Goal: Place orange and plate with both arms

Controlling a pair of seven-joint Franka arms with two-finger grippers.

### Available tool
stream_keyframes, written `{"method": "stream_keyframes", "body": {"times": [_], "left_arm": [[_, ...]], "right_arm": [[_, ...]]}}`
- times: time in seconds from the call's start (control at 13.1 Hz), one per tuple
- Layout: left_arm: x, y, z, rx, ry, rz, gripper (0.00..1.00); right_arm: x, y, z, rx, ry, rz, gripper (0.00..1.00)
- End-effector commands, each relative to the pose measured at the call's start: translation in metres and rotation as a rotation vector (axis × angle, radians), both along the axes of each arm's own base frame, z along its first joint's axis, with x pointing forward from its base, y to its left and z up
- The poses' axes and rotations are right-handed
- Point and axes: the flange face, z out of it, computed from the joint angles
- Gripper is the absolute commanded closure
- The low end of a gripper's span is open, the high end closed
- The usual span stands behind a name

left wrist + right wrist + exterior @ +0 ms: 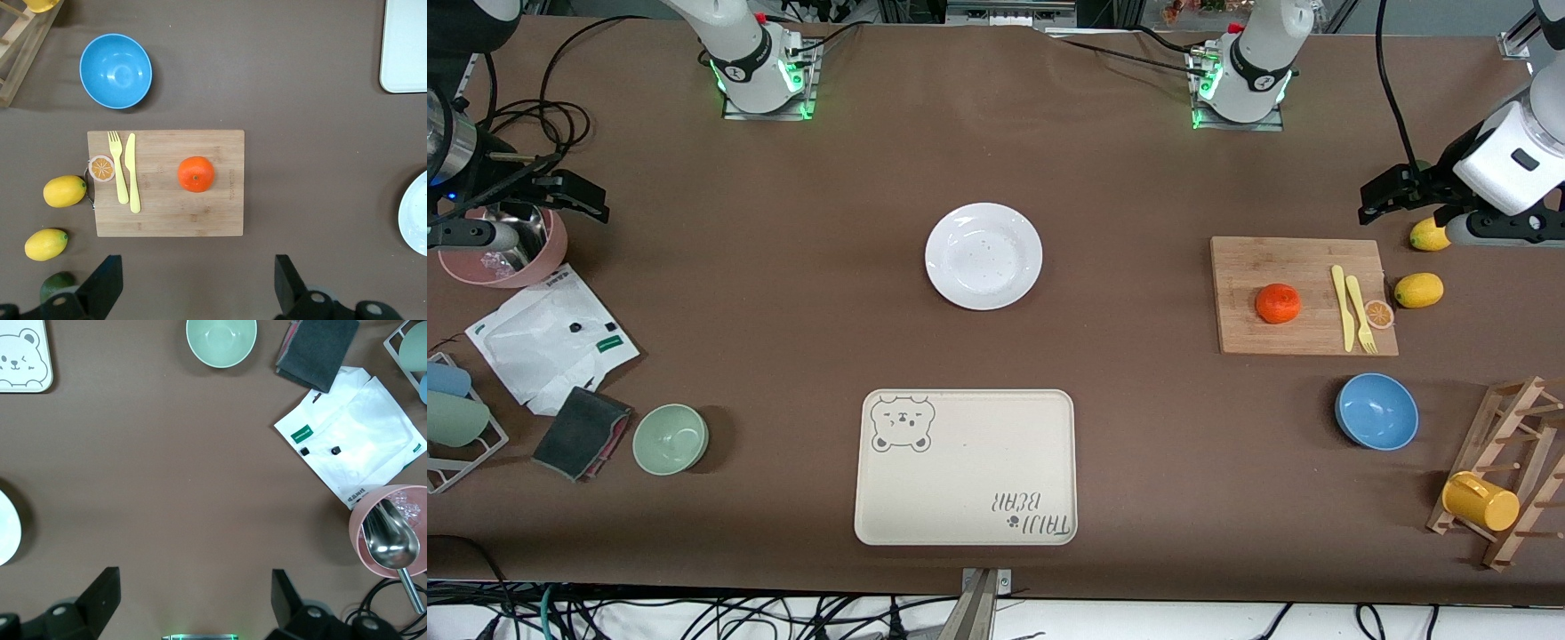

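Observation:
The orange (1278,303) sits on a wooden cutting board (1303,267) toward the left arm's end of the table; it also shows in the left wrist view (196,174). The white plate (983,256) lies empty at the table's middle. Its edge shows in the left wrist view (417,213) and the right wrist view (7,527). My left gripper (1392,191) (197,287) is open and empty, over bare table just off the board's edge. My right gripper (574,197) (193,603) is open and empty, over the table beside a pink bowl.
A yellow fork and knife (1352,307) and an orange slice (1379,313) share the board, with two lemons (1418,290) beside it. A bear-print tray (966,467), blue bowl (1376,411), green bowl (671,437), pink bowl (507,258), white bag (547,338) and cup rack (1503,471) also stand about.

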Motion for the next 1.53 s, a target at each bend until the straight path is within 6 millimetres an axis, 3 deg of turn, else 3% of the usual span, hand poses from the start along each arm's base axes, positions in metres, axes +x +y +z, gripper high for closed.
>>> {"method": "stream_keyframes", "body": {"times": [0.0, 0.69, 1.45], "left_arm": [[0.003, -0.003, 0.005, 0.015, 0.008, -0.027, 0.00], [0.002, 0.004, -0.010, 0.014, 0.078, -0.016, 0.00], [0.001, 0.007, -0.011, 0.015, 0.087, -0.014, 0.00]], "right_arm": [[-0.003, 0.000, 0.003, 0.014, -0.002, -0.010, 0.00], [-0.003, 0.001, 0.003, 0.014, -0.002, -0.009, 0.00], [-0.003, 0.001, 0.003, 0.014, -0.002, -0.008, 0.00]]}}
